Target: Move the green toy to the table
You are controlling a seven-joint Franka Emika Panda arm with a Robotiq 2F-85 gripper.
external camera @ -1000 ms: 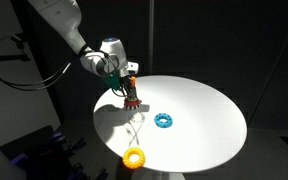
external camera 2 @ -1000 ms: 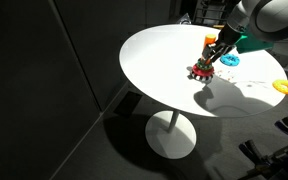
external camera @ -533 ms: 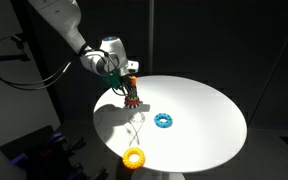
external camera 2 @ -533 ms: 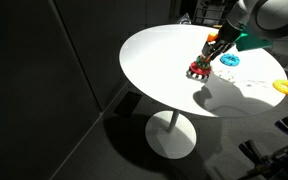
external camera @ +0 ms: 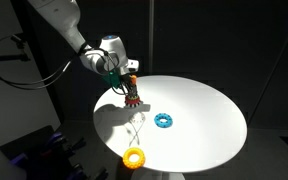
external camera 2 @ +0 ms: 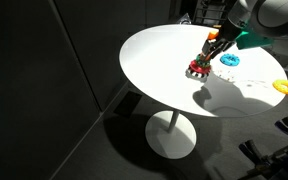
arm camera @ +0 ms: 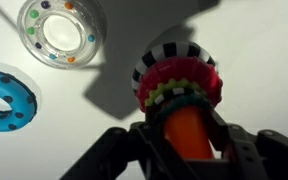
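Green toy: thin green ring (arm camera: 180, 96) in a ring stack (external camera 2: 198, 69) on the bench (external camera: 199, 125), under the hand.
Stack order: striped ring (arm camera: 169, 53) lowest, then red, green, orange peg (arm camera: 187, 131).
Hand (external camera: 131, 93): fingers closed around the orange peg.
Blue ring (external camera: 164, 121): beside the stack.
Yellow ring (external camera: 134, 157): well apart from the stack, at the bench edge.
Clear ring (arm camera: 59, 30): near the stack.

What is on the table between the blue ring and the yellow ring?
Nothing: only bare white table lies between the blue ring and the yellow ring in an exterior view.
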